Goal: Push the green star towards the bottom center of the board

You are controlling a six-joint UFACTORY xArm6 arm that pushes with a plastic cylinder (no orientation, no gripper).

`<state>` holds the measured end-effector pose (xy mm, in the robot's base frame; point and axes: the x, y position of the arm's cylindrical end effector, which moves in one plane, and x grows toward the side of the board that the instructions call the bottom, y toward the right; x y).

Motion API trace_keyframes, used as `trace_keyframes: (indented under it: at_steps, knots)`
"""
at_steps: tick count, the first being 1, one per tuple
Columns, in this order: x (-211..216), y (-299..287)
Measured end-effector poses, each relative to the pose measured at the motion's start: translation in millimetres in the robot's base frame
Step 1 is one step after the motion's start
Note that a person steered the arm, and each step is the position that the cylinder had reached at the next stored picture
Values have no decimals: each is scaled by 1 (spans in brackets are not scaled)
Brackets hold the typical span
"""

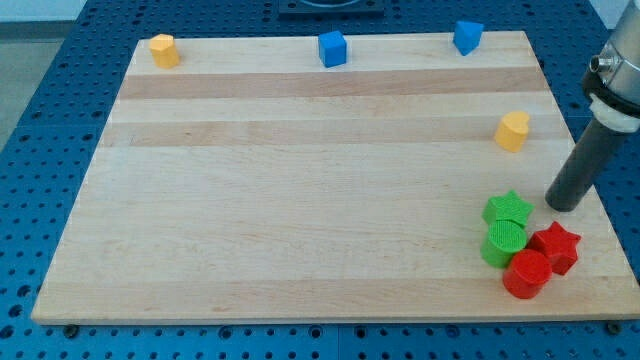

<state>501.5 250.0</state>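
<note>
My tip (566, 206), a bare rod with no hand to open or close, sits just beside green star (509, 208) at its 3 o'clock. Push toward 8 o'clock, skirting green cylinder (503, 242).

Desk (300, 200): pale wood, lying on blue perforated base (60, 120).

Top edge, view's left to right: yellow block (164, 50) at the corner, blue cube (332, 48) near centre, blue block (467, 36) further right. All well apart.

Right side: second yellow block (513, 131), alone.

Bottom right cluster: green cylinder (504, 243), red star (556, 248), red cylinder (527, 274), touching one another.
</note>
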Motion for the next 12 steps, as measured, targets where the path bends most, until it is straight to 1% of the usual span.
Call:
trace_keyframes:
  at_steps: [2,3,4,5,6,7,8,9,10,12]
  knots:
    - [6,-6]
    - [23,-15]
    - [24,-35]
    - [24,-80]
    - [14,-110]
    - [-13,-139]
    - [-22,-179]
    - [-7,-188]
    - [18,-183]
    - [33,-235]
